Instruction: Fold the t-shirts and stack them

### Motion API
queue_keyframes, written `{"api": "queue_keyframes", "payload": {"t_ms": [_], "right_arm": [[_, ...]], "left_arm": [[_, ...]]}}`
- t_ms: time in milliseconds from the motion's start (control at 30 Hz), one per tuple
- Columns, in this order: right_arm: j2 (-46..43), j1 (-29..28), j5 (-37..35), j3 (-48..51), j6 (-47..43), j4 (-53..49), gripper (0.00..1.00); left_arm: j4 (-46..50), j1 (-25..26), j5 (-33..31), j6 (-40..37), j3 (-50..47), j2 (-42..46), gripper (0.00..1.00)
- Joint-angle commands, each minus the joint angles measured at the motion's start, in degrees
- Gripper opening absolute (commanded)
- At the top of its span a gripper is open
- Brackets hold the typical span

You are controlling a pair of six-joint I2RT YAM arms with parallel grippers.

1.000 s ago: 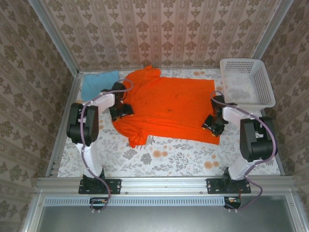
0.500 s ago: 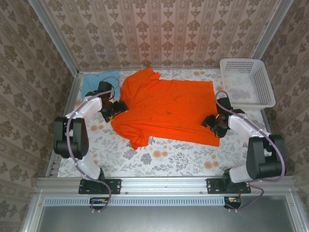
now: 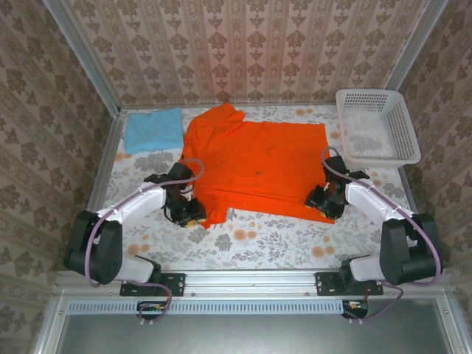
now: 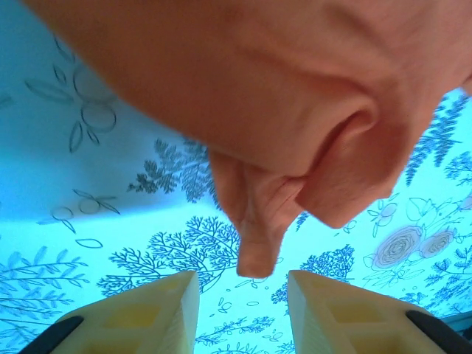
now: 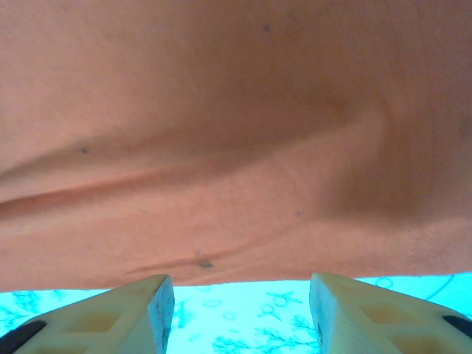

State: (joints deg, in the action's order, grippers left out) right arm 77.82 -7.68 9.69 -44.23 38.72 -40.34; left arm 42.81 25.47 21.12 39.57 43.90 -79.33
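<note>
The orange t-shirt [image 3: 254, 164] lies spread flat mid-table, collar to the left. A folded light-blue t-shirt [image 3: 153, 130] rests at the far left corner. My left gripper [image 3: 189, 214] stands open on the tablecloth just left of the orange shirt's near sleeve; in the left wrist view that sleeve's tip [image 4: 259, 247] points toward the gap between the fingers of the left gripper [image 4: 243, 299], not between them. My right gripper [image 3: 318, 201] is open at the shirt's near right hem; the hem [image 5: 236, 243] lies just ahead of the right gripper [image 5: 240, 299], apart from both fingers.
A white lattice basket [image 3: 369, 94] stands at the far right corner. Metal frame rails border the floral tablecloth [image 3: 265, 240] on the left, right and near sides. Patterned walls enclose the back.
My left arm swung from beside the blue shirt down to the orange shirt's near sleeve. The right gripper shifted slightly nearer along the hem. The orange shirt stayed flat.
</note>
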Motion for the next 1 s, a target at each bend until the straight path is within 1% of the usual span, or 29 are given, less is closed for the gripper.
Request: {"api": "queue_keyframes", "payload": {"t_ms": [0, 33, 233, 300, 333, 367, 400, 433, 600, 633, 733, 833, 900, 933, 967], "right_arm": [[-1.9, -0.5, 0.5, 1.1, -0.5, -2.0, 0.53], [-1.9, -0.6, 0.6, 1.2, -0.4, -1.9, 0.53], [-0.6, -0.8, 0.8, 1.5, 0.2, -0.7, 0.52], [-0.2, -0.8, 0.8, 1.7, 0.6, -0.2, 0.52], [0.0, -0.8, 0.8, 1.7, 0.7, 0.0, 0.51], [0.1, -0.8, 0.9, 1.8, 0.8, 0.0, 0.51], [0.2, -0.8, 0.9, 1.6, 0.8, -0.1, 0.50], [0.1, -0.8, 0.8, 1.5, 0.8, -0.3, 0.50], [0.3, -0.7, -0.8, 1.3, 1.3, -1.7, 0.50], [0.6, -0.6, -1.1, 1.3, 1.6, -1.8, 0.50], [1.5, -0.1, -1.7, 1.0, 2.6, -1.9, 0.50], [3.4, 0.9, -1.7, 1.1, 4.0, -1.7, 0.50], [3.7, 1.9, -1.3, 1.3, 4.9, -1.5, 0.50], [3.8, 2.4, -1.1, 1.5, 5.2, -1.5, 0.50], [3.9, 2.9, -0.9, 1.4, 5.4, -1.6, 0.50]], "left_arm": [[-5.0, 0.3, 4.3, 4.8, -2.6, -0.5, 0.37], [-6.2, 0.3, 5.2, 4.9, -2.8, -1.4, 0.37], [-9.6, 0.4, 5.9, 4.0, -2.3, -6.4, 0.37], [-10.1, 0.3, 5.8, 3.0, -1.0, -8.6, 0.28], [-9.4, 0.3, 5.1, 2.2, 0.0, -9.5, 0.19], [-8.2, 0.4, 4.3, 1.1, 1.2, -10.3, 0.09], [-6.3, 0.3, 3.4, 0.0, 2.2, -10.5, 0.01], [-3.5, 1.1, 1.8, -1.6, 3.7, -10.4, 0.00], [16.6, 6.0, -9.0, -10.1, 13.7, -9.7, 0.00], [20.3, 7.3, -10.8, -11.3, 15.3, -10.3, 0.01], [28.4, 11.0, -13.5, -12.9, 18.0, -12.6, 0.13], [32.8, 14.7, -13.4, -13.2, 18.6, -14.8, 0.26], [35.2, 16.6, -14.8, -13.2, 19.6, -15.7, 0.34], [36.1, 17.2, -16.1, -12.9, 20.4, -15.7, 0.45], [36.7, 17.4, -17.4, -12.5, 21.1, -15.2, 0.60]]}}
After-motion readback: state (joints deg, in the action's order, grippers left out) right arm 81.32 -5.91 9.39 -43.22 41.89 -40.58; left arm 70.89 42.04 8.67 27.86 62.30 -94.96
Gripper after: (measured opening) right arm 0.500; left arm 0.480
